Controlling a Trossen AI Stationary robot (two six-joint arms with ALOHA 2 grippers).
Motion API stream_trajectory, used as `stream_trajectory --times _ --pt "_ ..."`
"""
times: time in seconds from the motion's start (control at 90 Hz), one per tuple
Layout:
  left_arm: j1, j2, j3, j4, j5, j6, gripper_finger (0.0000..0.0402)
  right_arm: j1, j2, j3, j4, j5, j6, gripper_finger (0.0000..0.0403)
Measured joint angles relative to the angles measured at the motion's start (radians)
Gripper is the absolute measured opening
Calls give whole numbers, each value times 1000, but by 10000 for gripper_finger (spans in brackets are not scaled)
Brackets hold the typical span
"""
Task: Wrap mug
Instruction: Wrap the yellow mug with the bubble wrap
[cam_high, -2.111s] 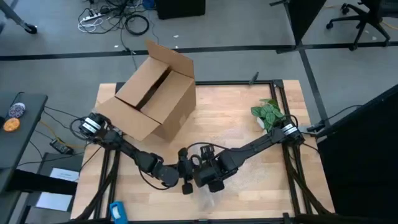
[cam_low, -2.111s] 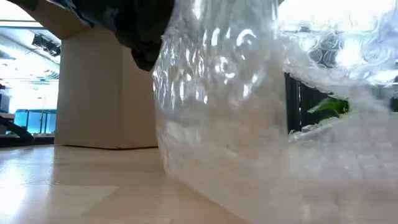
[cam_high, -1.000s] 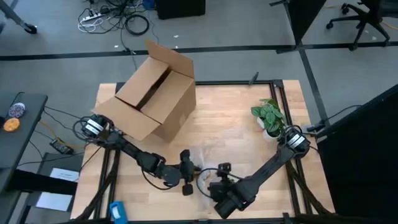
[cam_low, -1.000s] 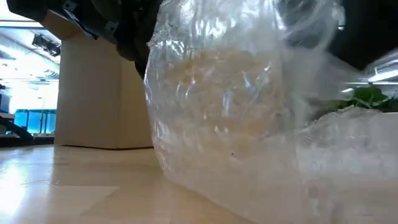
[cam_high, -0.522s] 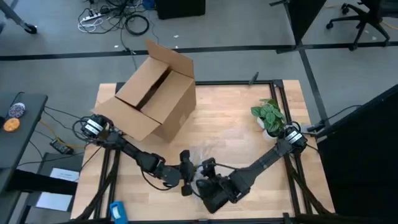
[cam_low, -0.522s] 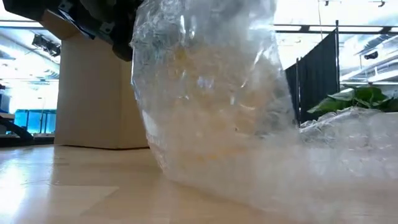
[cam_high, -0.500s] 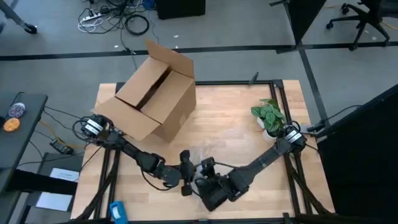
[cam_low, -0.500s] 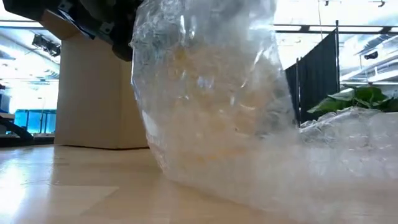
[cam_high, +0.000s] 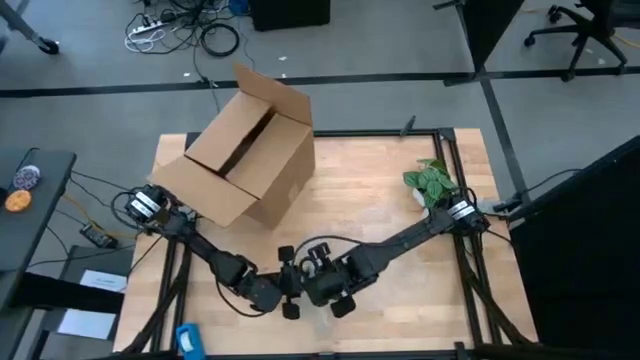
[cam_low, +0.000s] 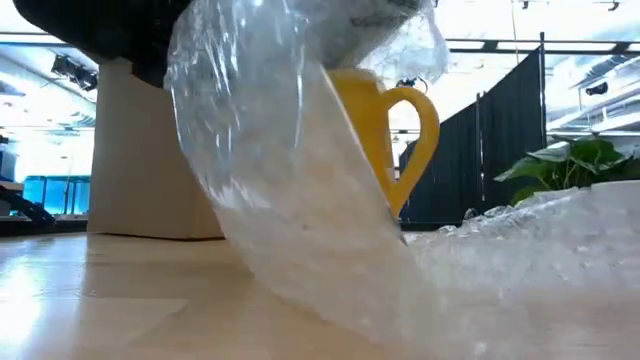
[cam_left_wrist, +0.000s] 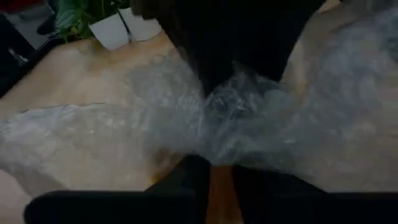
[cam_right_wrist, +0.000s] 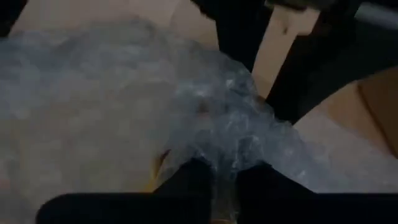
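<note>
Centrally, mug (cam_low: 375, 135) under bubble wrap (cam_low: 290, 220), both jaws clamped on the wrap above it.

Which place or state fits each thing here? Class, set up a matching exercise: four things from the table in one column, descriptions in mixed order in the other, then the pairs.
Things
1. mug
2. cardboard box
3. potted plant
4. bubble wrap

Descriptions
A. stands upright at the back left of the table, flaps open
B. yellow, handle showing, partly covered
C. clear and crinkly, draped over the mug and trailing onto the table
D. green leaves, near the right arm's base

Pairs: 1-B, 2-A, 3-D, 4-C
</note>
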Motion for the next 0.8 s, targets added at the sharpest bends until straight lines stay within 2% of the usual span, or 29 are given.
stream_trajectory --times 0.144,0.289,0.478,0.8 --pt "-13 -16 3 -9 -10 -12 48 -22 5 -4 -11 -95 13 3" --pt "-41 -78 13 13 -41 0 48 -24 9 -10 -11 -116 26 1" --pt "-99 -133 10 0 -148 96 48 -26 4 -88 126 -123 37 1" --pt "-64 -13 2 40 -122 -29 48 -28 12 -124 188 -114 93 5"
